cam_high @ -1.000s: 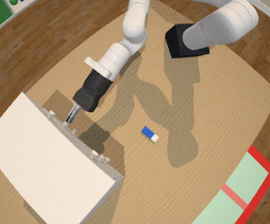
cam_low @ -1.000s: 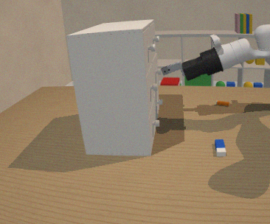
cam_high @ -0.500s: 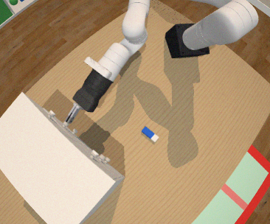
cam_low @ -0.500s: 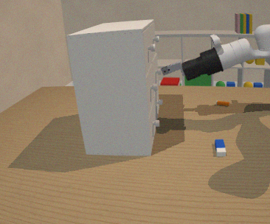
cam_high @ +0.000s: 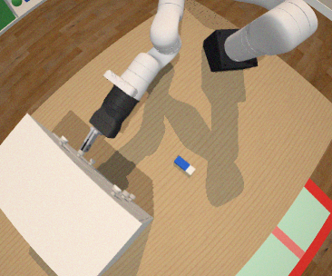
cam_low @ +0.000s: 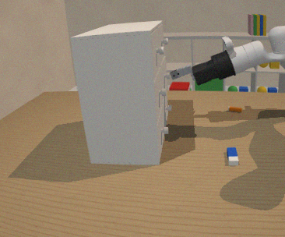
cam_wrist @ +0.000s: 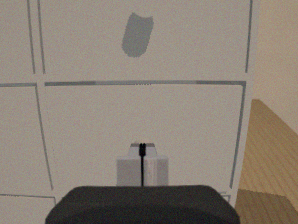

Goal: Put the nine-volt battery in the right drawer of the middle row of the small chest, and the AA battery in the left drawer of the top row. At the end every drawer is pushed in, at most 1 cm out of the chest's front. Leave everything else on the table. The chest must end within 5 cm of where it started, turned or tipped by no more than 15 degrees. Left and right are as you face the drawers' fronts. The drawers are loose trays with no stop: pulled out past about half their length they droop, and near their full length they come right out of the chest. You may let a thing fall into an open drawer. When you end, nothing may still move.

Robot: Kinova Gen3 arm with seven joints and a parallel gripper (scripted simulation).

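pincer [cam_high: 83, 151] [cam_low: 173, 75] [cam_wrist: 142, 158] clenched on nothing, tips up at a middle-row drawer front [cam_wrist: 135, 120]. that drawer sits about flush; chest [cam_high: 64, 195] [cam_low: 119, 97] [cam_wrist: 252, 50] upright, no drawer visibly hanging out. out from its front, a blue-and-white block [cam_high: 184, 165] [cam_low: 232, 156] lies on the table [cam_high: 282, 136] [cam_low: 114, 203] [cam_wrist: 270, 140]. the AA battery, an orange cylinder [cam_low: 235, 109], lies farther off. no nine-volt battery identifiable in view; whether one is already inside, cannot tell. closing the middle drawer looks done; top-left delivery still to do.
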